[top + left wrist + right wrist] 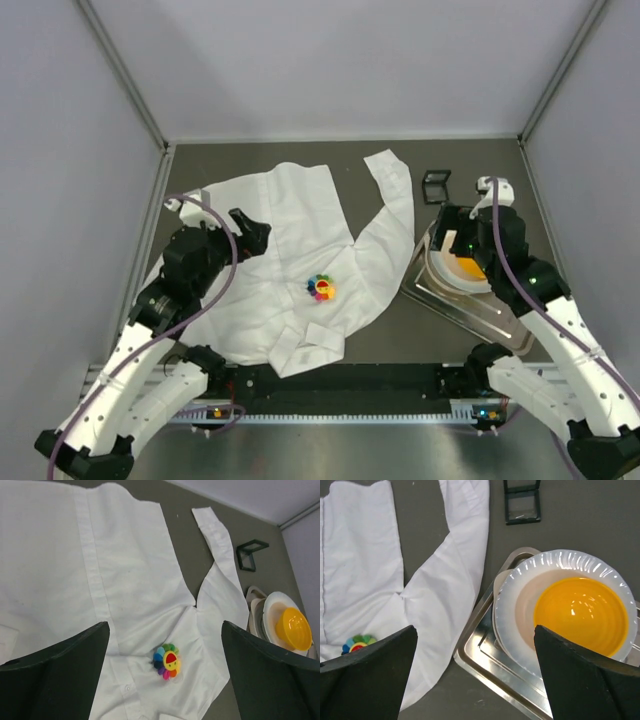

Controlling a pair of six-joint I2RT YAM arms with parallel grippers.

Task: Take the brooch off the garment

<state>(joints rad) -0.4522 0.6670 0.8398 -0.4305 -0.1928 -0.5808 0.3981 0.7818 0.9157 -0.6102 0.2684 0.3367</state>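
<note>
Both pairs of jaws stand spread wide with nothing between them. The left gripper (250, 232) hangs over the large white long-sleeved collared shirt of thin creased fabric (290, 225), left of centre in the overhead view. The right gripper (466, 236) hangs at the right of that view, over a steel tray (452, 307) carrying a white ribbed plate (520, 580) and a glossy yellow bowl (582, 612).

The small round flower-shaped brooch with many-coloured petals (321, 289) is pinned to the chest of the shirt, just below the middle of the overhead view, down and to the right of the left gripper. It sits flat on the cloth and, being round, has no long axis to line up with.

The left wrist view shows the brooch (167, 661) low in the frame and almost centred between the two dark fingers (60, 675). In the right wrist view it is only a sliver at the lower left edge (356, 642), half hidden behind a finger (365, 675).

By my reading the left arm is clearly the nearer and better aimed. It is raised and tilted forward over the shirt, so it would need to descend toward the pin. The right arm would have to cross the sleeve (450, 575) to hold the cloth.
</note>
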